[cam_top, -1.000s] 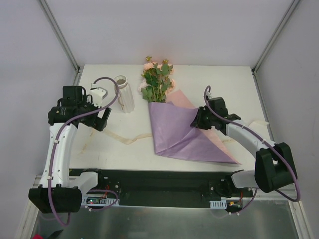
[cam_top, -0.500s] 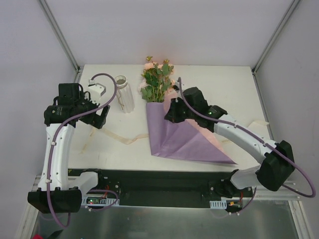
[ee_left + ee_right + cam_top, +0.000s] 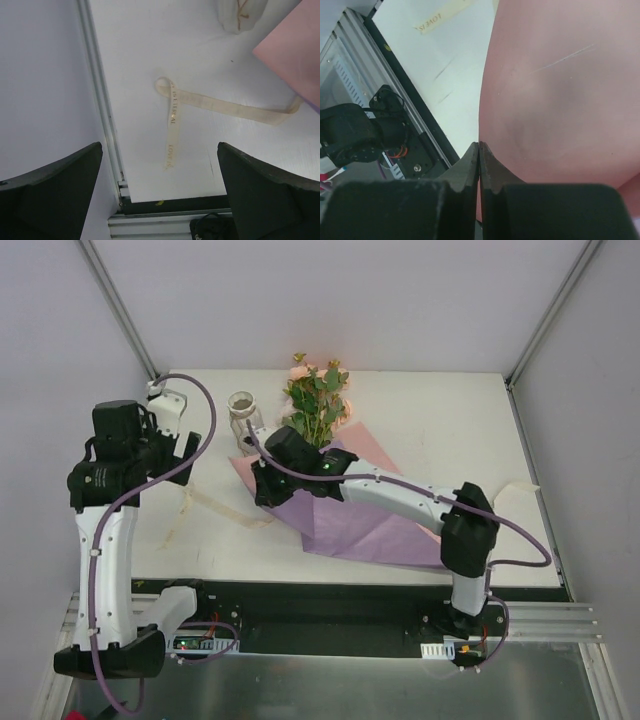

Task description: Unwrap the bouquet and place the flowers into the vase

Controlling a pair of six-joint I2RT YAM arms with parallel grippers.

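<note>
One vase (image 3: 242,416), one bouquet (image 3: 318,415) (right gripper (image 3: 479,155) pinching paper (image 3: 560,100))

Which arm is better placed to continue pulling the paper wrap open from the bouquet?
Right, probably. The right gripper is shut on the pink edge of the paper wrap. The left gripper hangs open over the ribbon, apart from the bouquet.

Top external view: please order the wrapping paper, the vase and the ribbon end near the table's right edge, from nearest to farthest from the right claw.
1. wrapping paper: its pink edge is pinched in the shut right claw, in the middle of the scene.
2. vase: just beyond the claw, toward the back and slightly left.
3. ribbon end: far off on the right side.
</note>
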